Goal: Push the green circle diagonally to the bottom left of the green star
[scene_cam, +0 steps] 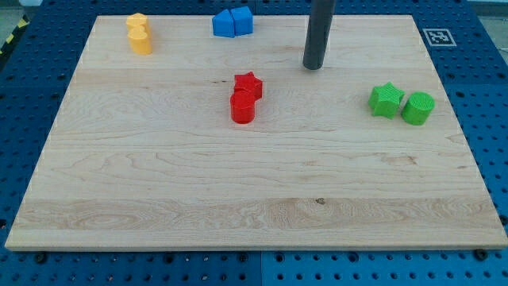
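The green circle [417, 108] sits at the view's right on the wooden board, touching the right side of the green star [386, 101]. My tip [313, 67] is the lower end of a dark rod coming down from the view's top. It stands above and to the left of the green star, well apart from both green blocks, touching no block.
A red star [248, 84] and a red cylinder [243, 107] sit together near the middle. Two blue blocks [232, 23] lie at the top centre. Two yellow blocks [140, 34] stand at the top left. The board's right edge [452, 103] is close to the green circle.
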{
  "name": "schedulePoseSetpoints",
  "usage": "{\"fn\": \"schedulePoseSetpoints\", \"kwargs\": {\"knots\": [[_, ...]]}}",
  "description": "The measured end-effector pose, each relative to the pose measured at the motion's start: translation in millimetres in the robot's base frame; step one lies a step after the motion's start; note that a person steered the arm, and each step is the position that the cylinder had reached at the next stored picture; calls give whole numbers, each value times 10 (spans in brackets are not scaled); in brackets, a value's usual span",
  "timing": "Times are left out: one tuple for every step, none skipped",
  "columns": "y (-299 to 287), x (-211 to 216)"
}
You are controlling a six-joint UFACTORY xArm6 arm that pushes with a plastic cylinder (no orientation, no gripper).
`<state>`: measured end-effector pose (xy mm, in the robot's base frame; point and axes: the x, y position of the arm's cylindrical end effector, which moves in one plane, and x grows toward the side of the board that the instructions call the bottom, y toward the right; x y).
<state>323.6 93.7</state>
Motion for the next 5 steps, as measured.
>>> {"fn": "schedulePoseSetpoints", "kwargs": {"knots": [[4,17],[495,24],[1132,94],[1520,553],[1542,640]]}}
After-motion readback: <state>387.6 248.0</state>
